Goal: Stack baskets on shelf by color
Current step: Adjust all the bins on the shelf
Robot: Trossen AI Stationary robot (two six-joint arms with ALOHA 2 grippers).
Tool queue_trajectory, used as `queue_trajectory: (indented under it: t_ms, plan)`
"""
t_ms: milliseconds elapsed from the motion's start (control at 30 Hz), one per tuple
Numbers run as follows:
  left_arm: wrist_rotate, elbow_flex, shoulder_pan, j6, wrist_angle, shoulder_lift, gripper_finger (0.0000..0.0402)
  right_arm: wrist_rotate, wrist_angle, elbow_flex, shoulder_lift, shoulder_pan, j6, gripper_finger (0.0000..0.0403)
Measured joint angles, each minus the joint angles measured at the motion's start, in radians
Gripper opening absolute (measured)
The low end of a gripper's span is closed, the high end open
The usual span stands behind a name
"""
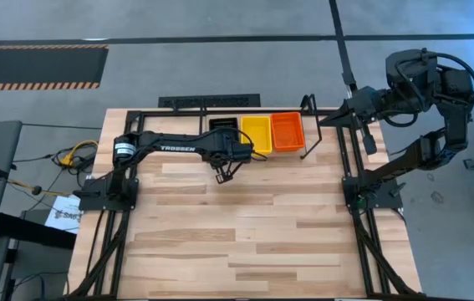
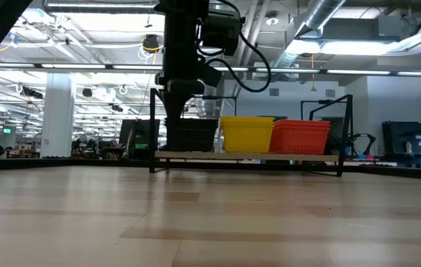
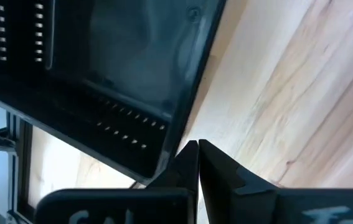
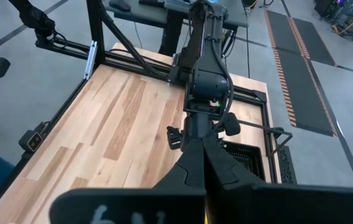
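Reaching: left gripper (image 1: 222, 176) by shelf (image 1: 303, 150) | jaws closed | right arm parked

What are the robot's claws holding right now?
Nothing. The left gripper is shut and empty beside the black basket; the right gripper is shut and empty too.

Three baskets (image 1: 255, 132) sit side by side on the shelf (image 2: 247, 156) — black, yellow, red-orange — upright.

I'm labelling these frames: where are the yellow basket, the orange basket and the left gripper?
yellow basket (image 1: 256, 134), high view, its floor.
orange basket (image 1: 287, 131), high view, its floor.
left gripper (image 1: 221, 177), high view, its closed fingertips.
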Motion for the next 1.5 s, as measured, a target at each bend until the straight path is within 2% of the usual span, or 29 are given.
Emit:
queue_trajectory:
  t_ms: [200, 367, 467, 600, 667, 733, 833, 933, 1067, 1167, 1300, 1500]
  plan:
    - [0.001, 0.038, -0.022, -0.015, 0.005, 0.000, 0.0000, 0.017, -0.006, 0.000, 0.000, -0.007, -0.030, 0.0003]
    - [-0.012, 0.113, -0.050, -0.019, 0.003, 0.000, 0.0000, 0.199, -0.048, 0.000, -0.002, -0.040, 0.007, 0.0003]
    - [-0.053, 0.168, -0.066, -0.019, -0.028, 0.000, 0.0000, 0.298, -0.102, 0.001, 0.008, -0.064, 0.057, 0.0003]
    - [-0.140, 0.251, -0.076, -0.033, -0.157, 0.000, 0.0000, 0.304, -0.124, -0.042, 0.031, -0.084, 0.106, 0.0002]
    - [-0.185, 0.286, -0.076, -0.065, -0.245, -0.002, 0.0000, 0.248, -0.134, -0.107, 0.025, -0.084, 0.107, 0.0002]
    - [-0.225, 0.302, -0.076, -0.106, -0.318, -0.017, 0.0000, 0.237, -0.127, -0.201, 0.003, -0.079, 0.130, 0.0002]
    - [-0.253, 0.305, -0.075, -0.130, -0.315, -0.065, 0.0000, 0.235, -0.077, -0.403, -0.049, -0.079, 0.168, 0.0002]
    - [-0.284, 0.306, -0.077, -0.142, -0.320, -0.125, 0.0000, 0.236, 0.062, -0.666, -0.115, -0.083, 0.216, 0.0001]
    - [-0.296, 0.305, -0.076, -0.143, -0.319, -0.204, 0.0000, 0.235, 0.338, -1.008, -0.208, -0.106, 0.268, 0.0001]
    - [-0.309, 0.305, -0.077, -0.136, -0.319, -0.268, 0.0000, 0.235, 0.513, -1.199, -0.220, -0.128, 0.285, 0.0001]
    - [-0.325, 0.305, -0.076, -0.144, -0.319, -0.340, 0.0000, 0.237, 0.575, -1.309, -0.156, -0.162, 0.283, 0.0001]
    - [-0.329, 0.305, -0.081, -0.153, -0.319, -0.405, 0.0000, 0.237, 0.643, -1.323, -0.019, -0.189, 0.185, 0.0001]
